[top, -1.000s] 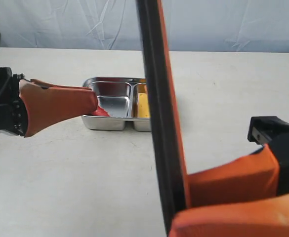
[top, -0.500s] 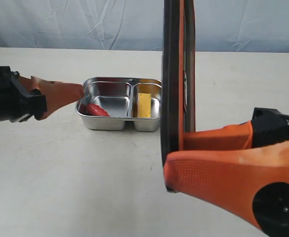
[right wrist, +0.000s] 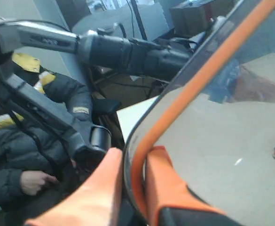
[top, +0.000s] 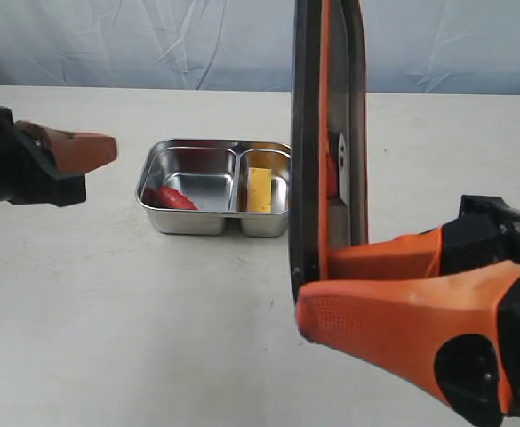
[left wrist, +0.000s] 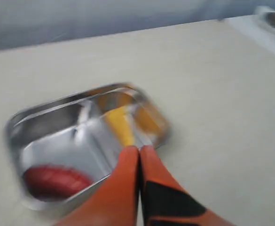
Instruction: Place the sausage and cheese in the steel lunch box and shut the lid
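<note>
The steel lunch box (top: 193, 221) sits mid-table with the red sausage (top: 174, 197) in its left compartment and the yellow cheese (top: 258, 190) in its right one. The dark lid (top: 308, 151) with orange seal rim stands on edge close to the camera, pinched at its lower edge by my right gripper (top: 324, 277). In the right wrist view the lid (right wrist: 208, 122) fills the right part of the frame with the right gripper (right wrist: 133, 155) shut on its rim. My left gripper (top: 108, 148) is shut and empty, left of the box; its wrist view shows the lunch box (left wrist: 43, 125), sausage (left wrist: 55, 181) and cheese (left wrist: 121, 125).
The pale table (top: 153, 329) spreads around the box. A blue-grey cloth backdrop (top: 153, 40) runs behind the table's far edge. The upright lid hides part of the box's right end in the exterior view.
My left gripper has pulled back leftward away from the box, leaving the sausage inside. The lid has turned slightly in my right gripper, showing more of its inner face.
</note>
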Available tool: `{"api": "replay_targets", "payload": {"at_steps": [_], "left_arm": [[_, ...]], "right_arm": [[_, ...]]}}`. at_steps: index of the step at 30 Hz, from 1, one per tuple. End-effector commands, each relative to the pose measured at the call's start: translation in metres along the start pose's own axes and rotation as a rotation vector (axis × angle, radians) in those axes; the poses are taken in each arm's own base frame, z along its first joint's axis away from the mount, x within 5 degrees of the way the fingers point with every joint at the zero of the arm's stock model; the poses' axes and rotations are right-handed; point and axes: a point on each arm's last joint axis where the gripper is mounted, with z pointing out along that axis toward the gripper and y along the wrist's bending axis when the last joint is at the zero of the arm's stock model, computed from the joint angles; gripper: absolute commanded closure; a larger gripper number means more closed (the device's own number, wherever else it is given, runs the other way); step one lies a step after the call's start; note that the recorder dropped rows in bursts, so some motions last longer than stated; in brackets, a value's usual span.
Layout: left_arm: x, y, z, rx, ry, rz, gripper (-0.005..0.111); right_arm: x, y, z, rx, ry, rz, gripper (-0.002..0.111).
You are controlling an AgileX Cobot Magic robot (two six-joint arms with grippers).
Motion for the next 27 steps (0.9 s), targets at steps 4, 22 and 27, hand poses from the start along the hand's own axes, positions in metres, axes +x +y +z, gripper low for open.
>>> {"api": "replay_targets", "payload": {"at_steps": [4, 22, 27], "left_arm": [[-0.032, -0.051, -0.006, 0.458, -0.203, 0.371, 0.106], [-0.013, -0.06, 0.021, 0.566, -0.001, -0.025, 0.057], [-0.011, -0.074, 0.021, 0.641, 0.002, 0.013, 0.057]], "right_arm": [[0.028, -0.021, -0.002, 0.189, 0.309, -0.06, 0.109], [-0.023, -0.042, -0.013, 0.484, -0.243, 0.358, 0.109], [-0.026, -0.04, -0.014, 0.468, -0.273, 0.353, 0.109]]}}
